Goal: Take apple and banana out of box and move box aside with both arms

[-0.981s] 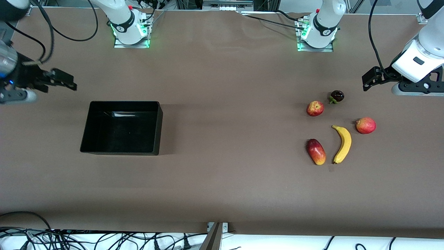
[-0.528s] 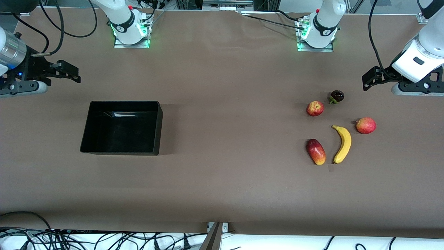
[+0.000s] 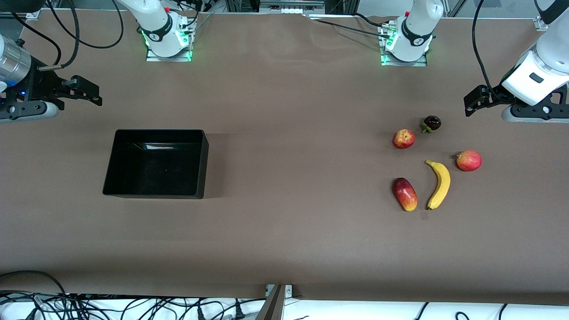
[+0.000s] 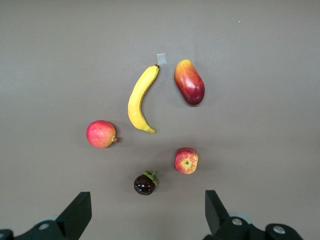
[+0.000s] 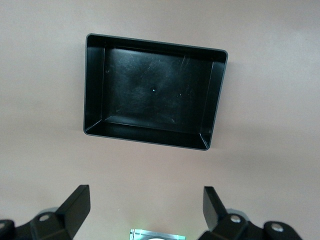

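Observation:
The black box [image 3: 202, 164] sits empty toward the right arm's end of the table; it also shows in the right wrist view [image 5: 155, 90]. The yellow banana [image 3: 439, 184] and the red apple [image 3: 403, 138] lie toward the left arm's end; the left wrist view shows both the banana [image 4: 139, 100] and the apple [image 4: 186, 160]. My left gripper [image 3: 472, 103] hangs open and empty over bare table beside the fruits, its fingers wide apart [image 4: 147, 215]. My right gripper [image 3: 86, 92] hangs open and empty over bare table beside the box [image 5: 146, 210].
A red-yellow mango [image 3: 405, 194] lies beside the banana. A round red fruit with a pointed tip [image 3: 469, 160] and a dark mangosteen [image 3: 431, 123] lie close by. The arm bases [image 3: 168, 40] stand along the table's edge farthest from the front camera.
My right gripper has moved level slightly toward the bases' side of the table. The left arm, the fruits and the box have not moved.

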Robot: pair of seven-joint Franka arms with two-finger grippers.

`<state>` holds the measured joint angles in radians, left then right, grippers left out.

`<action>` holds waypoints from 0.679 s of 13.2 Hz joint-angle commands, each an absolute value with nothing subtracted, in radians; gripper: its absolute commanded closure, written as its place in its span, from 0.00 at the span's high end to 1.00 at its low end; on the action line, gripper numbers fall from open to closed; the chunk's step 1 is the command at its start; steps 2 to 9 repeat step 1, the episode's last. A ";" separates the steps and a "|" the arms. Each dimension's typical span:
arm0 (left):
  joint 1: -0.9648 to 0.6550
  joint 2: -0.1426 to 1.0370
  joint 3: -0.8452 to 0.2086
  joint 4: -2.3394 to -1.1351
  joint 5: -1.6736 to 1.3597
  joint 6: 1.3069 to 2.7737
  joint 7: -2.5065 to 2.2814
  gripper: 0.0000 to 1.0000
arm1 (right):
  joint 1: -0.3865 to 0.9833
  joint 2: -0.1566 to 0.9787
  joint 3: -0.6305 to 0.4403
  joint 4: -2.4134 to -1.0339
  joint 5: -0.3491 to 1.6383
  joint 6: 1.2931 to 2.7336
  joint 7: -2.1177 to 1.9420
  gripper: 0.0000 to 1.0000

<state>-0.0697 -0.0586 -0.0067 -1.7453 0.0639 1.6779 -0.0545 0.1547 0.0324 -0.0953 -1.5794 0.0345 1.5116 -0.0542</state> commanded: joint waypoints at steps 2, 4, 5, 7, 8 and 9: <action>-0.075 -0.048 -0.006 -1.715 0.060 1.655 -0.058 1.00 | 0.130 0.034 -0.071 -1.557 0.023 1.506 -0.051 1.00; -0.075 -0.048 -0.006 -1.715 0.060 1.655 -0.058 1.00 | 0.130 0.034 -0.071 -1.557 0.023 1.506 -0.051 1.00; -0.075 -0.048 -0.006 -1.715 0.060 1.655 -0.058 1.00 | 0.130 0.034 -0.071 -1.557 0.023 1.506 -0.051 1.00; -0.075 -0.048 -0.006 -1.715 0.060 1.655 -0.058 1.00 | 0.130 0.034 -0.071 -1.557 0.023 1.506 -0.051 1.00; -0.075 -0.048 -0.006 -1.715 0.060 1.655 -0.058 1.00 | 0.130 0.034 -0.071 -1.557 0.023 1.506 -0.051 1.00; -0.075 -0.048 -0.006 -1.715 0.060 1.655 -0.058 1.00 | 0.130 0.034 -0.071 -1.557 0.023 1.506 -0.051 1.00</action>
